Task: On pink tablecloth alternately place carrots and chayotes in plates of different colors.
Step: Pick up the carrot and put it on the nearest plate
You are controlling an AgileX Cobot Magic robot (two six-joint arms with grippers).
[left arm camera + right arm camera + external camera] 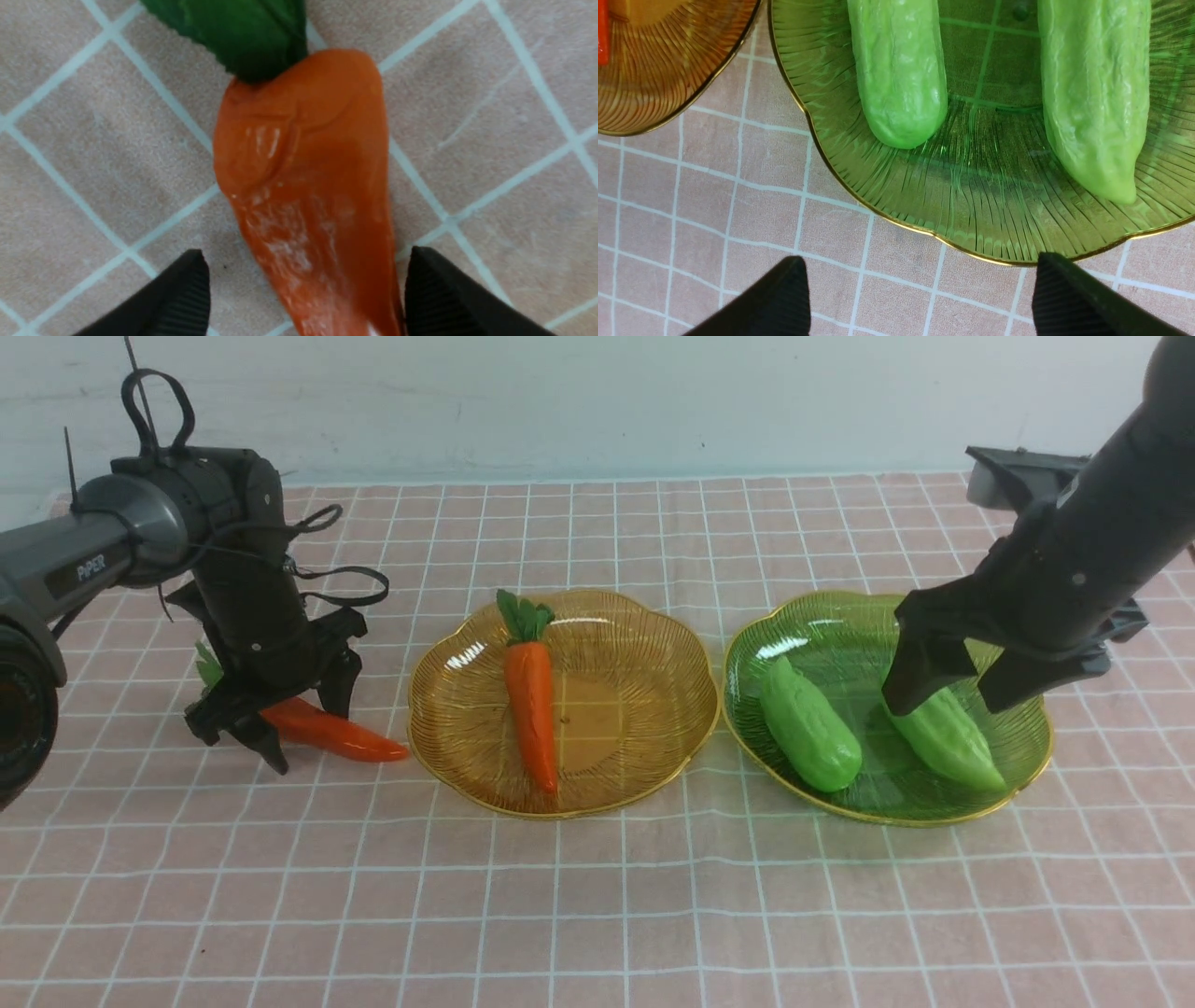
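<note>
Cradling two bumpy, elongated chayotes (pixel 810 737) (pixel 948 744): a ribbed, scalloped green plate (pixel 845 621), gold-rimmed.

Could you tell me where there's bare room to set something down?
Bare pink tablecloth runs in front of the amber plate and green plate, and behind them. Crowded: between the two, and left of the amber plate, where the left gripper straddles a carrot.
</note>
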